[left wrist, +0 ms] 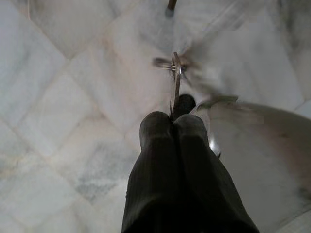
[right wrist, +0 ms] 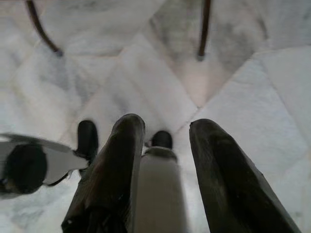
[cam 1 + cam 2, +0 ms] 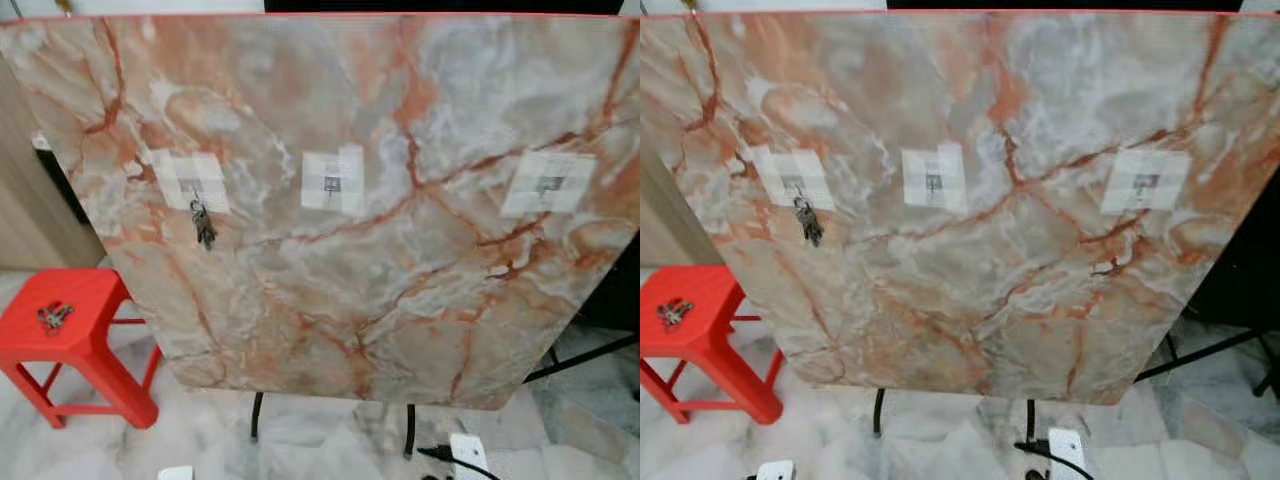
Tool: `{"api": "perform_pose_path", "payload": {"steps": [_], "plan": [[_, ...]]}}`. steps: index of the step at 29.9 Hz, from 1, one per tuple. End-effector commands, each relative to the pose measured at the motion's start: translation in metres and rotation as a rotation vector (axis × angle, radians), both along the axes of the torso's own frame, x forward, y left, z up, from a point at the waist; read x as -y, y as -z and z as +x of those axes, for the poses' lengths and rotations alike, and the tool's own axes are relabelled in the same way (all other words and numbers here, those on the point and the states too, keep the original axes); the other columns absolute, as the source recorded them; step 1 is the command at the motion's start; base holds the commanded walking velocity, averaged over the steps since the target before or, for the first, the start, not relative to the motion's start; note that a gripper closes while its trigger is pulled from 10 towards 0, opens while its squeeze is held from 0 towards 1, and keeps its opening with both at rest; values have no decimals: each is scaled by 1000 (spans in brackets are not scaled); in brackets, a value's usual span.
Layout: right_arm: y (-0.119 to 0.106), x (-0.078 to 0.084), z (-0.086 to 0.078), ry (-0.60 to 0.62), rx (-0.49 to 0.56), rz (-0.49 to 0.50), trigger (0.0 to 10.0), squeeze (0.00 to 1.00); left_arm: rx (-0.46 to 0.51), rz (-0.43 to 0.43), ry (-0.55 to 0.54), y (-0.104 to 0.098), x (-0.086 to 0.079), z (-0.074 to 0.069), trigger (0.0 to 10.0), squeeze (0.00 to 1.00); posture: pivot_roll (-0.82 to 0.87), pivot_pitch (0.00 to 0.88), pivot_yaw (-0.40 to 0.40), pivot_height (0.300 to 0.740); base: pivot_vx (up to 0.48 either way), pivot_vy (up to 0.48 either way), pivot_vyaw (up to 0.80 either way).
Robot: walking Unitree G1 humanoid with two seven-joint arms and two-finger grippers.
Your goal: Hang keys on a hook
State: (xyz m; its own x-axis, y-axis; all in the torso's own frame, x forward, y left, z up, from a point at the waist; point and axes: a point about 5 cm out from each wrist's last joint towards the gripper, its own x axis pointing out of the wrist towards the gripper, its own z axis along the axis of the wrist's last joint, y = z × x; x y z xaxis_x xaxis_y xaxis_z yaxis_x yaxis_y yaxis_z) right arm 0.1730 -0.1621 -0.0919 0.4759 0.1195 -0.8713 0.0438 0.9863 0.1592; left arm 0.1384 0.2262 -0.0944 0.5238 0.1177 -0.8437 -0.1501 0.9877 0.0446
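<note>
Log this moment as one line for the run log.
left gripper: shut on keys, hanging over floor | right gripper: open, idle | board: key bunch on left hook; middle hook, right hook free | more keys on red stool

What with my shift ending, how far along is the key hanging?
One bunch of keys already hangs on the left hook. In hand: the left hand is shut on a key ring, low over the floor. Left: hanging it on the bare middle hook or right hook; spare keys lie on the red stool.
</note>
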Motion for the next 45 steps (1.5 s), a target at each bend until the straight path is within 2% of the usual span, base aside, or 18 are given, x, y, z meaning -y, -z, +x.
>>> {"api": "perform_pose_path", "payload": {"steps": [1, 21, 27, 33, 34, 35, 36, 37, 40, 41, 45], "plan": [[3, 3, -7, 9, -22, -7, 10000, 0, -25, 2, 17, 3, 0, -8, 10000, 0, 91, 31, -15, 723, 0, -251, 0], [3, 4, -8, 4, -25, -10, 10000, 0, -16, 12, 30, 2, 2, -5, 10000, 0, 93, 10, -17, 723, 0, -376, 0], [4, 5, -9, -4, -28, -14, 10000, 0, -4, 17, 21, 1, 2, -2, 10000, 0, 94, 3, -20, 723, 0, 0, 0], [4, 6, -10, -9, -30, -16, 10000, 0, 68, 39, -1, -7, -3, 15, 10000, 0, 94, 0, -23, 723, 0, 0, 0], [4, 6, -10, -11, -30, -16, 10000, 0, 95, 52, 6, -11, -5, 22, 10000, 0, 94, 0, -23, 723, 0, 0, 0], [4, 6, -10, -12, -30, -16, 10000, 0, 147, 74, 23, -19, -9, 36, 10000, 0, 91, 0, -19, 723, 0, 0, 0], [4, 6, -10, -12, -30, -16, 10000, 0, 147, 74, 23, -19, -9, 36, 10000, 0, 91, 0, -19, 723, 0, 0, 0], [4, 6, -10, -11, -30, -16, 10000, 0, 199, 89, 46, -26, -11, 48, 10000, 0, 91, 0, -19, 723, 0, 0, 0], [4, 7, -10, -11, -30, -16, 10000, 0, 277, 108, 75, -38, -13, 65, 10000, 0, 91, 0, -19, 723, 0, 0, 0], [4, 7, -10, -12, -30, -17, 10000, 0, 351, 115, 98, -49, -14, 79, 10000, 0, 93, 8, -20, 723, 0, 0, 0], [4, 7, -9, -11, -30, -17, 10000, 0, 492, 116, 136, -69, -11, 99, 10000, 0, 93, 13, -19, 723, 0, 0, 0]]}}
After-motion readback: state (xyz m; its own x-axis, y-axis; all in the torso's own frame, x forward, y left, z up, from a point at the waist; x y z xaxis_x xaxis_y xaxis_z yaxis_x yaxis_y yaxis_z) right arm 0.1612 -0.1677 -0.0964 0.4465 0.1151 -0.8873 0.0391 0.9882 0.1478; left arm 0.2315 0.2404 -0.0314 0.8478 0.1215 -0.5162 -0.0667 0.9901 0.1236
